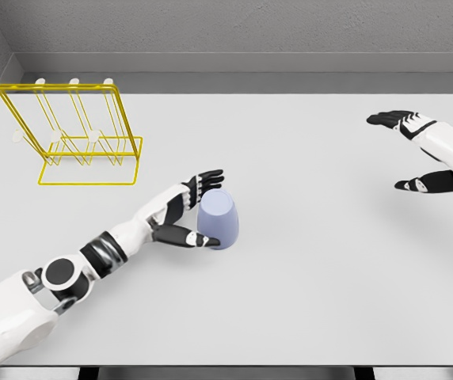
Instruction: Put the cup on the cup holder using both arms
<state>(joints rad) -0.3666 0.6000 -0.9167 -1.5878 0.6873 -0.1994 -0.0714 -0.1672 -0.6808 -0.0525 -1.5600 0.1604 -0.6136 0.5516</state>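
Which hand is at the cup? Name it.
The left hand, fingers and thumb around the lavender cup mid-table. The right hand hangs open at the far right, holding nothing.

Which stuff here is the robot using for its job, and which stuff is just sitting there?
For the job:
- cup, pale blue, mouth down
- cup holder, yellow wire, far left
- left hand, fingers around the cup
- right hand, open, far right

Just there:
- table, nothing else lies on it

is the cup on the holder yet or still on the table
Still on the table: the cup stands apart from the yellow cup holder, with the left hand around it.
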